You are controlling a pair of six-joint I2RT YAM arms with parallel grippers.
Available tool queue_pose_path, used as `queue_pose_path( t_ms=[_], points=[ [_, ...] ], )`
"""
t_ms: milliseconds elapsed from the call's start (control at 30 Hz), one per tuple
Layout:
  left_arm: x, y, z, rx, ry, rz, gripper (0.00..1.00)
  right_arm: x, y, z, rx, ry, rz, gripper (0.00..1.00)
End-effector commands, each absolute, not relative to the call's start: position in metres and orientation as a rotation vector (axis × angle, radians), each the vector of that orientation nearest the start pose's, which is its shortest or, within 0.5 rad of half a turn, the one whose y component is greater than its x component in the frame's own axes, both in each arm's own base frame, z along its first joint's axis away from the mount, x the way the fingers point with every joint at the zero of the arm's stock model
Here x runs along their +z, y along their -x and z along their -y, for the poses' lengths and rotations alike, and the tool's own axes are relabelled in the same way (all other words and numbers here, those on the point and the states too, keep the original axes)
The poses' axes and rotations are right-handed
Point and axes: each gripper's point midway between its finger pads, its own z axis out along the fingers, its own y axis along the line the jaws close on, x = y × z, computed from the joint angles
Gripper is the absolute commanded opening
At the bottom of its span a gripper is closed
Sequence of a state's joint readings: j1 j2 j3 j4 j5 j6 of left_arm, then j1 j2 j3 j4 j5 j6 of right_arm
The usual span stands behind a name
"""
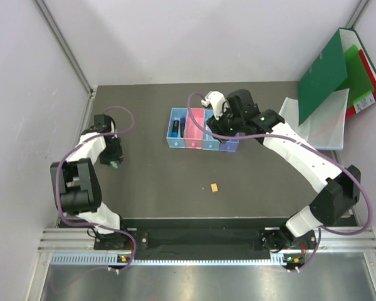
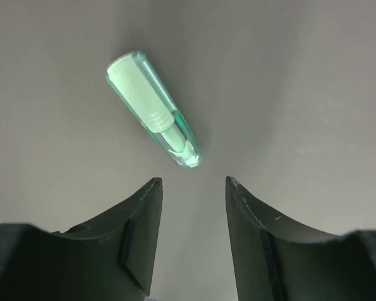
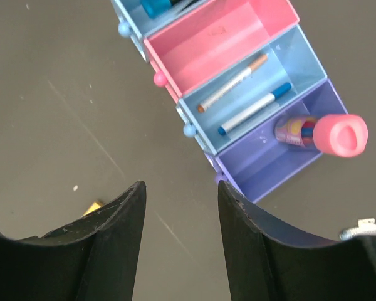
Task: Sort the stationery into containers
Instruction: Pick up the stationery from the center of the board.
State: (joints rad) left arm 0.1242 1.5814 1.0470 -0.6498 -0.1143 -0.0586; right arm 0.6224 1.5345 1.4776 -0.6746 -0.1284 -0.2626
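Note:
The row of four joined bins [image 1: 193, 130] stands mid-table. In the right wrist view the pink bin [image 3: 219, 41] looks empty. The light blue bin [image 3: 294, 59] holds a white-orange pen [image 3: 233, 82] and a white-blue pen [image 3: 254, 108]. The purple bin [image 3: 263, 166] holds the pink-capped tube [image 3: 326, 133]. The far blue bin shows a cyan cap [image 3: 155, 6]. My right gripper [image 3: 180, 185] is open and empty above the bins. The tiny orange block [image 1: 214, 187] lies alone in front of them. My left gripper [image 2: 193, 182] is open, just short of a translucent green marker [image 2: 153, 110] lying on the table.
Green folders [image 1: 329, 75] and a red one [image 1: 371, 94] lean at the back right, over a translucent sheet [image 1: 319, 125]. The left arm [image 1: 94, 144] is near the table's left edge. White walls enclose the table.

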Motion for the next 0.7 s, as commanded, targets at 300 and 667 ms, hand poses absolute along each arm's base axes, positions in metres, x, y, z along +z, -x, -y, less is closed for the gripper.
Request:
queue_pose_path(
  t_ms=[300,667],
  points=[
    [0.052,-0.309,-0.07,0.176,0.471,-2.814,0.5,0.216,-0.308,-0.245,0.26,1.222,-2.008,0.5],
    [0.041,-0.319,-0.086,0.298,0.558,-2.796,0.61,0.207,-0.293,-0.251,0.29,1.299,-1.976,0.5]
  ],
)
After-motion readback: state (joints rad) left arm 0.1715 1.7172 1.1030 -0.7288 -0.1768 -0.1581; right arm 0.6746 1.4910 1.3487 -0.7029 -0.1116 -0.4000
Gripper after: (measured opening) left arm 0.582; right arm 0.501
